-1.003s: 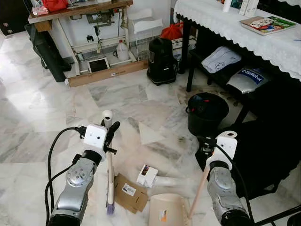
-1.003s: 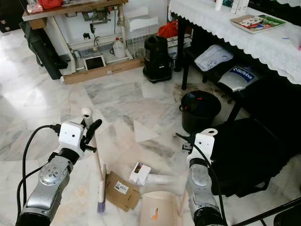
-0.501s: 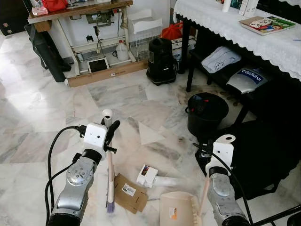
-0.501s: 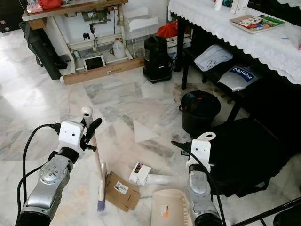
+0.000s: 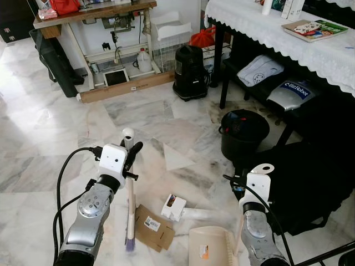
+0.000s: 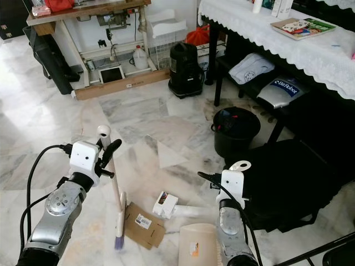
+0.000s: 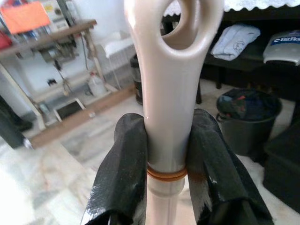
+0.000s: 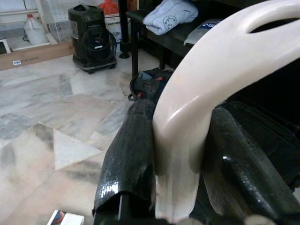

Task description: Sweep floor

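On marble floor [image 5: 50, 138], low and left of centre: broom [image 5: 130, 205], cream handle nearly upright, bristles down on the tiles just beside a flattened cardboard piece [image 5: 152, 227]. Left gripper [image 7: 164, 187] clenched on the handle a little below its looped top, one black finger [image 7: 123, 173] pressed to each side, an orange ring on the shaft between them. Broom tip touching or almost touching the near edge of the cardboard (hard to say which from the head views).

Just right of the cardboard: small white box [image 5: 173, 206] with a printed end, lying against a pale tube-like thing [image 5: 202, 213], blurred. Nearer the robot, dustpan [image 5: 208, 246], cream, flat on the floor, its long handle [image 8: 201, 108] rising to the right gripper [image 8: 180, 154], clamped around it with fingers on both sides.

Farther out on the right: black bucket [image 5: 244, 133] with dark contents, standing at the foot of a table draped in white lace cloth [image 5: 288, 41]; folded clothes on the shelf beneath. Against the far wall: black vacuum cleaner [image 5: 191, 72], white jug [image 5: 144, 59], and a workbench [image 5: 94, 14] on a white frame.
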`<state>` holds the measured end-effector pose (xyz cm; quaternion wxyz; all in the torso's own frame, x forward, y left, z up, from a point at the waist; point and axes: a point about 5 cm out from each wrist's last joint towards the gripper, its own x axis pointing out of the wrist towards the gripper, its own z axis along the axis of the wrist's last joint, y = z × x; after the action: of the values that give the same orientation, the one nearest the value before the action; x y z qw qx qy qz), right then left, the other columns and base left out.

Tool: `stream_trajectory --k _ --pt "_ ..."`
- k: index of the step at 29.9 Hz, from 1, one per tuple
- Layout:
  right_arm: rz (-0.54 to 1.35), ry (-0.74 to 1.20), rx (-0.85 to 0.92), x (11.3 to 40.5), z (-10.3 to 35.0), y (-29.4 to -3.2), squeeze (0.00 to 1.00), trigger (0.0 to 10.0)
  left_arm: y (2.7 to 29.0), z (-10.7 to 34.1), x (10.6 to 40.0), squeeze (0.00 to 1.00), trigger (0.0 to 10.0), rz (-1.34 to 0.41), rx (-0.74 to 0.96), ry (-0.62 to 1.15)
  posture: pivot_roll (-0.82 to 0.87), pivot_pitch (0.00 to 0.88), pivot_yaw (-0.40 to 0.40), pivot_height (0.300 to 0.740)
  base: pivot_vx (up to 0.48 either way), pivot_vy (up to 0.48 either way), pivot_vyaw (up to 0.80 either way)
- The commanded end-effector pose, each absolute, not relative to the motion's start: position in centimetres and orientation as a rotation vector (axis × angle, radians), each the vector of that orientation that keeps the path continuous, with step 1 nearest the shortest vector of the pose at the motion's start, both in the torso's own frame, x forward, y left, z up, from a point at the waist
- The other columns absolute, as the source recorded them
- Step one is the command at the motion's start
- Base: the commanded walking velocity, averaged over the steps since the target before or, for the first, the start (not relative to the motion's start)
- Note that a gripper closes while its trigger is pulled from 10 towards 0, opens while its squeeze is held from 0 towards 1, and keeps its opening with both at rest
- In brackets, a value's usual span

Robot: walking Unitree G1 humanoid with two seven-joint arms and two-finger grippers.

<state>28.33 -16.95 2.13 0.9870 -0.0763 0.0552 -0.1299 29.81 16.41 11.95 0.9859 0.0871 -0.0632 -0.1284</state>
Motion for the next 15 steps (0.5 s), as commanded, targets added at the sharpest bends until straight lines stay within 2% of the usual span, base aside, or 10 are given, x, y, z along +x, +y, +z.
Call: stream_trajectory --k 1,8,15 --pt "-0.241 0.17 -0.168 27.74 1.02 -16.49 0.0 10.0 16.94 12.21 30.13 0.0 10.0 -0.272 0.107 -0.098 0.13 0.054 0.092 0.74 0.0 0.0 0.0" --pt "-0.242 0.176 -0.172 27.73 0.91 -16.5 0.0 10.0 16.66 11.54 29.94 0.0 10.0 -0.355 0.039 -0.018 0.13 0.046 0.089 0.74 0.0 0.0 0.0" --pt "-0.237 0.169 -0.17 27.86 1.0 -16.32 0.0 10.0 16.75 12.45 30.13 0.0 10.0 -0.348 -0.056 -0.033 0.14 0.041 0.088 0.74 0.0 0.0 0.0"
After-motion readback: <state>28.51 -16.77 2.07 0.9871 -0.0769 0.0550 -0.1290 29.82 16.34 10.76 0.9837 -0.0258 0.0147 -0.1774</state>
